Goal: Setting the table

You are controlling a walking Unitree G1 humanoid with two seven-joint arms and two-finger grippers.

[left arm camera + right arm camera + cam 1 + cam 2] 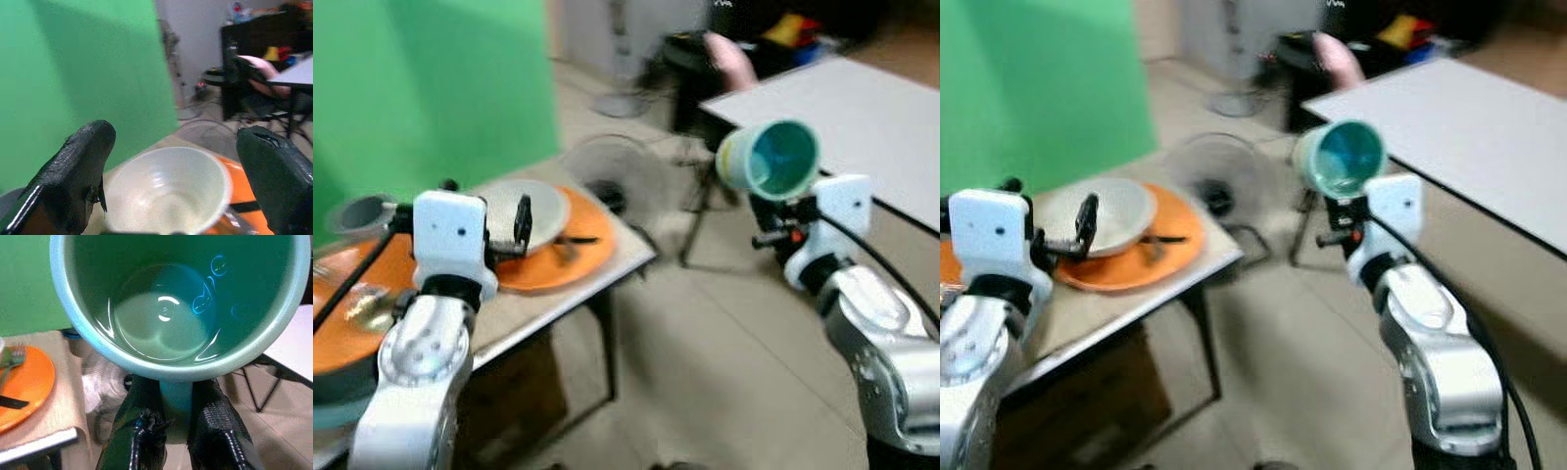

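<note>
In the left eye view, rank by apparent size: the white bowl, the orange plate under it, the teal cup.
1. Orange plate: widest, sticking out past the bowl.
2. White bowl: sits on it.
3. Teal cup: smallest as seen, though the right tool holds it nearer the camera, so its true size is unsure.

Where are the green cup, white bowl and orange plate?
green cup [781,159], left eye view, inner wall.
white bowl [168,196], left wrist view, inside bottom.
orange plate [1180,240], right eye view, bare rim right of the bowl.
</note>
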